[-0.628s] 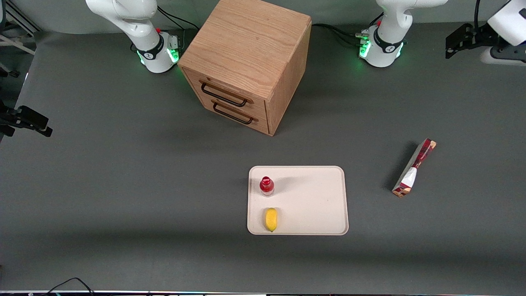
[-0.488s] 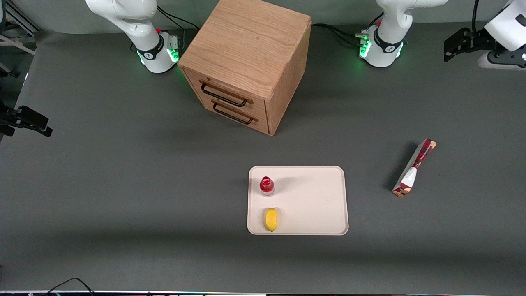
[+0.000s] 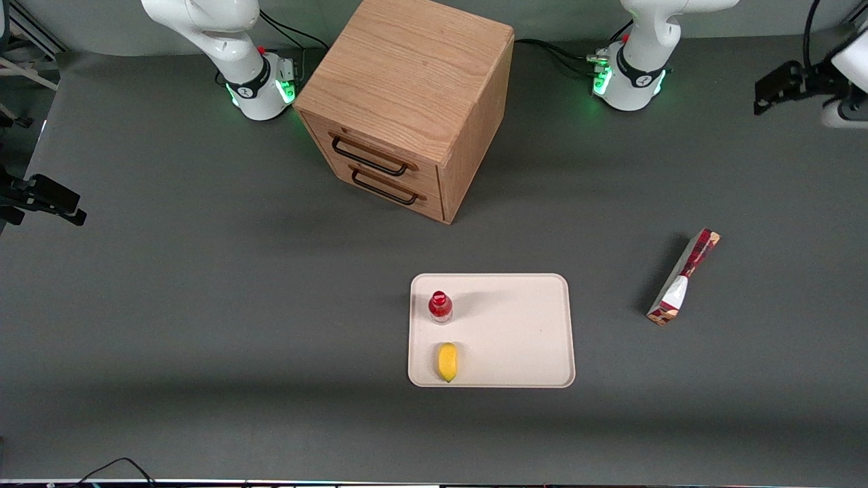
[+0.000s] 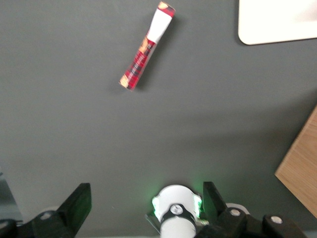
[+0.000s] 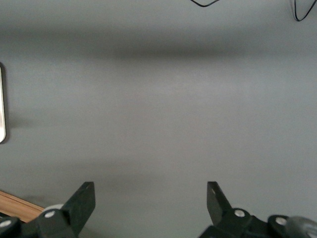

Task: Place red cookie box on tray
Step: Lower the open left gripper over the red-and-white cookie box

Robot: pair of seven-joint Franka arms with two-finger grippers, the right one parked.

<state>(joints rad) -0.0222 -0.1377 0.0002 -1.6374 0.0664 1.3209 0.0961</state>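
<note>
The red cookie box (image 3: 681,278) lies on the grey table toward the working arm's end, apart from the cream tray (image 3: 515,332). The wrist view shows the same box (image 4: 147,45) lying slantwise, with a corner of the tray (image 4: 277,22) beside it. My left gripper (image 3: 773,91) hangs high over the table edge, farther from the front camera than the box and well away from it. It is open (image 4: 147,198), fingers spread wide with nothing between them.
A small red-capped bottle (image 3: 440,306) and a yellow lemon (image 3: 447,362) sit on the tray's side toward the parked arm. A wooden two-drawer cabinet (image 3: 407,102) stands farther from the front camera than the tray, between the two arm bases.
The left gripper has shifted farther toward the working arm's end of the table and slightly nearer the front camera. The box, tray, bottle and lemon have not moved.
</note>
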